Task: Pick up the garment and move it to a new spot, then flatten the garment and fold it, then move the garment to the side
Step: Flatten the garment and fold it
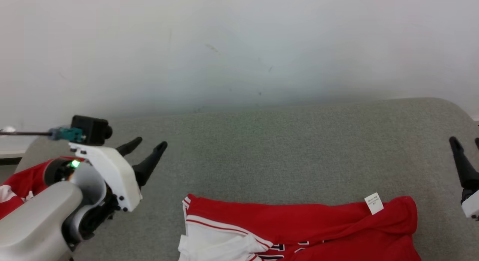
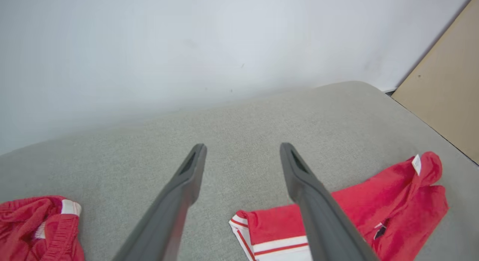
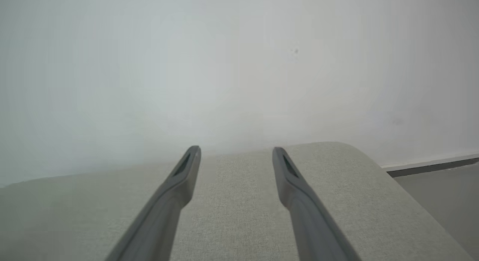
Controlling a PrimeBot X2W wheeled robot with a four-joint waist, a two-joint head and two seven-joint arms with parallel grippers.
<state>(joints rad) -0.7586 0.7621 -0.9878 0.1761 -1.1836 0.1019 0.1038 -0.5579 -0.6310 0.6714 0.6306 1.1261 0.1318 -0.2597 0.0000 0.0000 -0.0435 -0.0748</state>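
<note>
Currently, item: garment (image 1: 299,223), red with white trim, spread at the near edge of the grey surface (image 1: 299,141), tag (image 1: 374,203) up. I judge a fold is next: I'd pinch both far corners and carry them evenly, so no layer slips. Left hand (image 1: 151,142): hovers left of the garment, fingers apart, empty. Right hand (image 3: 235,149): hovers at its right, fingers apart, empty.

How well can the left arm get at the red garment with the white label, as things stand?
Probably yes. The left arm hangs above the grey cushion, jaws open and empty; the red garment lies to its right, with bare cushion between them.
</note>
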